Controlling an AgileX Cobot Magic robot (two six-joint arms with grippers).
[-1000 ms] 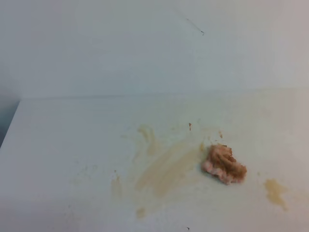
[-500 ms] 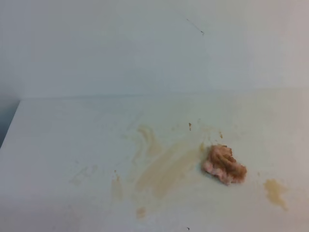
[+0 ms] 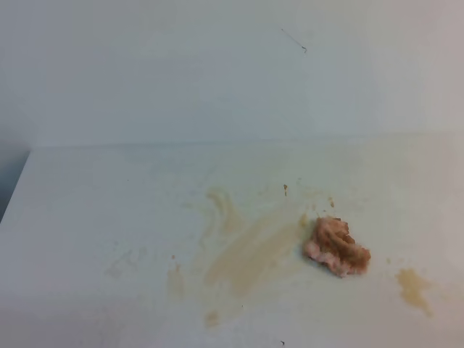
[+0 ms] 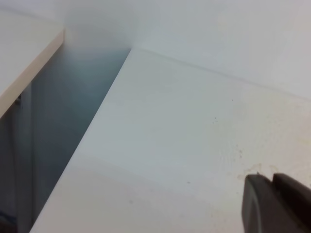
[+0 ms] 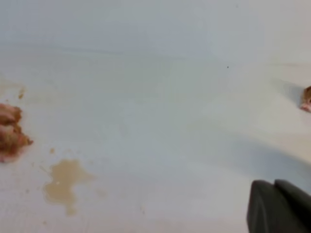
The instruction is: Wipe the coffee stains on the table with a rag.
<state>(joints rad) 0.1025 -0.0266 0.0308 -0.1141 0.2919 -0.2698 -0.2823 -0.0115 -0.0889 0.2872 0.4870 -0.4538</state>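
Note:
The rag [image 3: 336, 246], a pinkish-orange wad with brown patches, lies loose on the off-white table [image 3: 87, 217], right of centre. The largest of the coffee stains [image 3: 250, 254] is a tan streak just left of the rag. A curved streak [image 3: 221, 203] lies above it, and a smaller blot [image 3: 413, 285] lies right of the rag. No gripper shows in the high view. In the right wrist view the rag [image 5: 10, 131] is at the left edge, the blot [image 5: 63, 179] below it, and my right gripper [image 5: 274, 183] looks shut and empty. My left gripper [image 4: 272, 178] looks shut and empty over bare table [image 4: 170, 126].
The table's left edge [image 4: 92, 141] drops into a dark gap, with another tabletop [image 4: 24, 53] beyond it. A white wall [image 3: 217, 72] stands behind the table. A small orange-brown thing [image 5: 306, 98] shows at the right edge of the right wrist view.

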